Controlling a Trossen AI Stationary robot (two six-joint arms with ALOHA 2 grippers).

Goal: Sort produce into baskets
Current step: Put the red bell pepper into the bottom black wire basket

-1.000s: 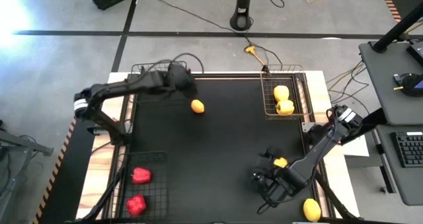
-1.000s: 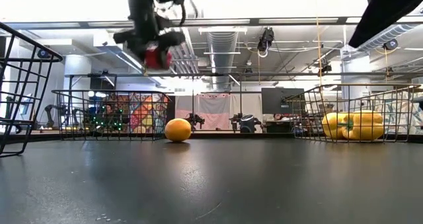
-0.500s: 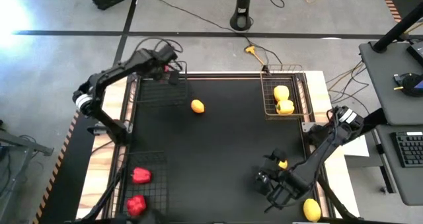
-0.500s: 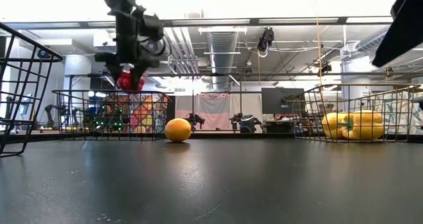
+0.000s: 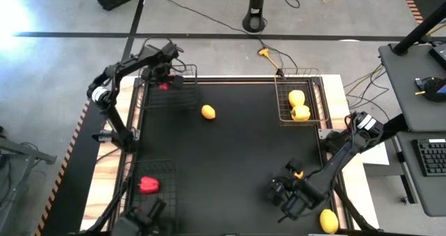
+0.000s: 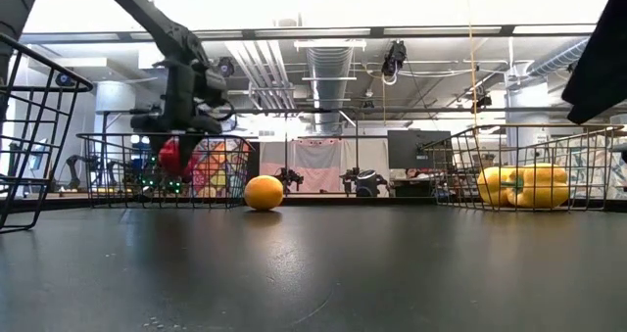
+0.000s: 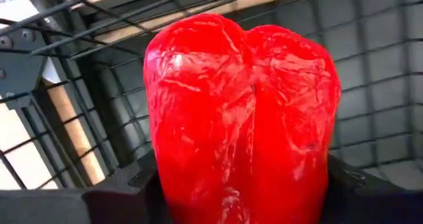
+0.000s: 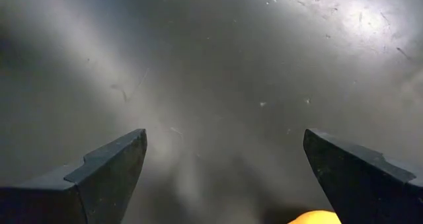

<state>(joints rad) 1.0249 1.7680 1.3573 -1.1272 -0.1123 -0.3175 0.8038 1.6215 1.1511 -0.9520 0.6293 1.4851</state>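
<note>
My left gripper [image 5: 164,81] is shut on a red bell pepper [image 7: 238,118] inside the black wire basket [image 5: 182,104] at the table's far left. In the low view the pepper [image 6: 172,159] hangs below the basket's rim. My right gripper [image 5: 287,195] is open and empty, low over the mat at the near right, with its fingers wide apart [image 8: 225,135]. A yellow piece [image 5: 297,173] lies partly under the right arm. A lemon-like oval [image 5: 328,221] lies at the near right. Another oval [image 5: 208,111] rests on the mat. My left gripper pinches the red pepper by its two opposite sides [image 7: 158,178] between its two fingers [image 7: 119,194]. The fingers come from above, pointing down. The pepper hangs below them, clear of the basket's floor, within its walls [image 6: 172,159].
A coppery wire basket [image 5: 282,118] at the far right holds two yellow peppers [image 5: 300,105]. A black basket [image 5: 164,168] at the near left holds a red pepper [image 5: 148,186]. The middle of the black mat [image 5: 237,152] is free room.
My left gripper has carried the red pepper toward the table's far left corner and down, from high above the mat near the orange oval to inside the far-left basket. It has stayed shut on the pepper.
</note>
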